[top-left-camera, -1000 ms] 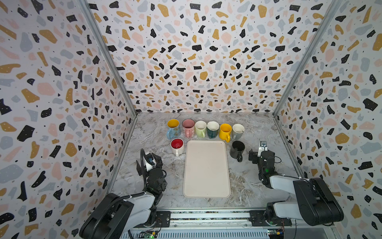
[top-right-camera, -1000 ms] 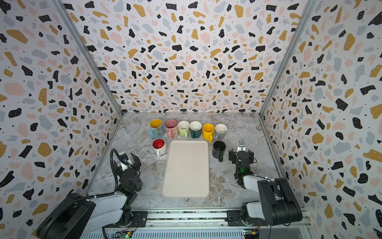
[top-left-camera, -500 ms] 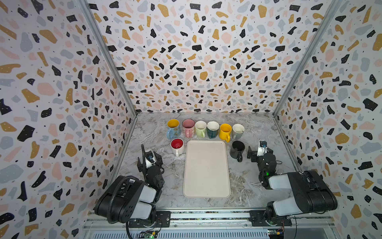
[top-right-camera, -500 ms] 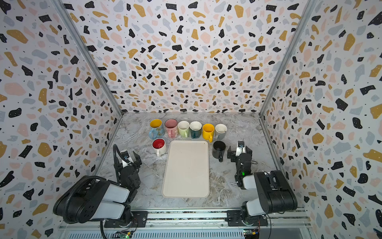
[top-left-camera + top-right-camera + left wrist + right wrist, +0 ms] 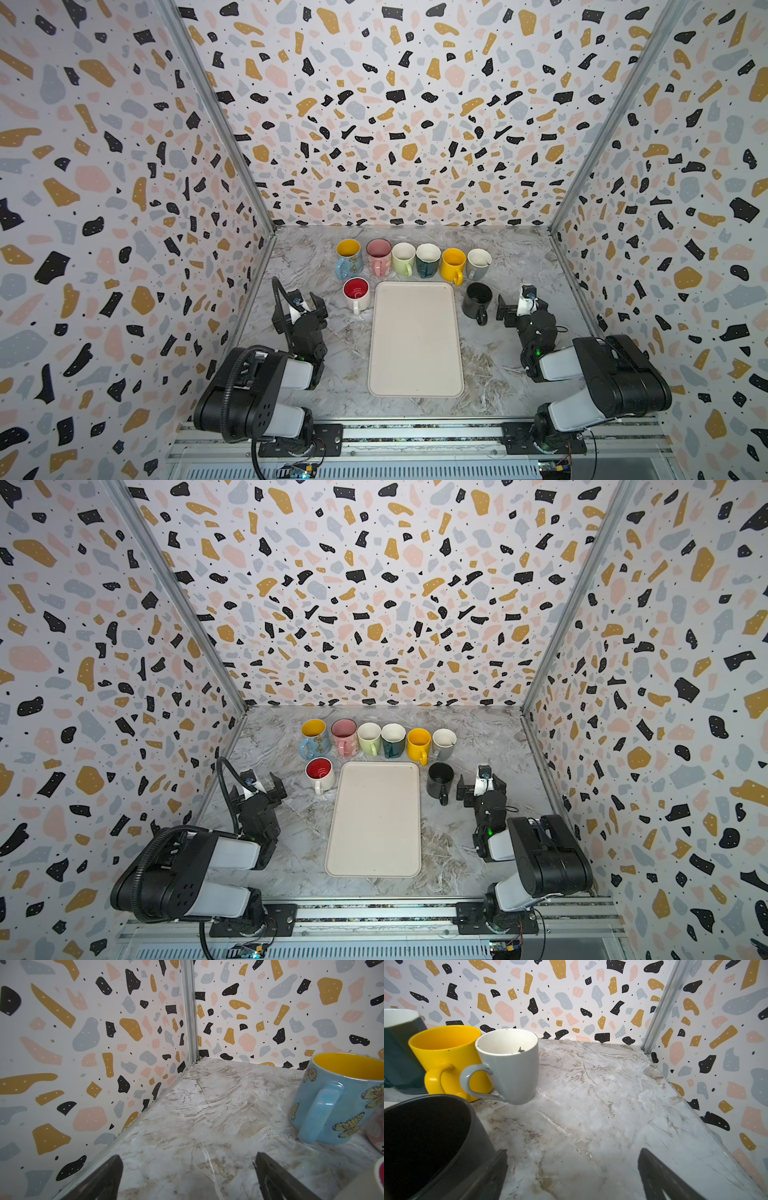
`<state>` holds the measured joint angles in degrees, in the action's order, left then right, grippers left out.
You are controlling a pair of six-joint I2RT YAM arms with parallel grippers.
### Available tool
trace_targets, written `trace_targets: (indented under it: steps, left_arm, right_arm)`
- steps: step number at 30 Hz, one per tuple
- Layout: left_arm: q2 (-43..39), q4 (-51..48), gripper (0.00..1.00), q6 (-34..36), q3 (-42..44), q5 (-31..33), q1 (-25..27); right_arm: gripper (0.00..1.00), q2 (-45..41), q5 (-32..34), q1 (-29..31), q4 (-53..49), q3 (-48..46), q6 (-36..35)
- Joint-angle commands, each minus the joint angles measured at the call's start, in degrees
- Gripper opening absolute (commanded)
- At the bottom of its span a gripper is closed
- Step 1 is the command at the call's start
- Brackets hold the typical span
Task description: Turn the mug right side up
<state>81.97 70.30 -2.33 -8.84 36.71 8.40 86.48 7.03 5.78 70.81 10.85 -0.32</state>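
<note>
Right wrist view is showing the black mug (image 5: pixel 425 1136) standing mouth-up on the surface (image 5: pixel 591 1095), just beside the right gripper (image 5: pixel 572 1154), whose jaws are gaping wide and empty. The left gripper (image 5: pixel 187 1160) is also spreading wide, holding nothing. A careless sideways swing risks toppling that mug.

Upright black mug (image 5: pixel 439 780) beside tray (image 5: pixel 374 825)
</note>
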Motion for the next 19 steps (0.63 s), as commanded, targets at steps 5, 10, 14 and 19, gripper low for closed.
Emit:
trace_targets:
  steps: [5, 10, 14, 19]
  left_arm:
    - [-0.51, 1.18, 1.0, -1.09, -0.2, -0.59, -0.23]
    - [-0.59, 1.24, 1.0, -1.05, -0.2, -0.58, -0.23]
    - [-0.68, 1.24, 1.0, -1.08, -0.18, -0.6, -0.23]
    - [-0.68, 1.24, 1.0, -1.04, -0.21, -0.59, -0.23]
  right_arm:
    - [0.99, -0.81, -0.44, -0.2, 1.46, 0.71, 0.32]
    - [0.99, -0.63, -0.58, -0.17, 1.13, 0.95, 0.37]
    - [0.99, -0.78, -0.61, -0.29, 1.27, 0.84, 0.36]
    - [0.99, -0.92, -0.61, -0.32, 1.35, 0.7, 0.4]
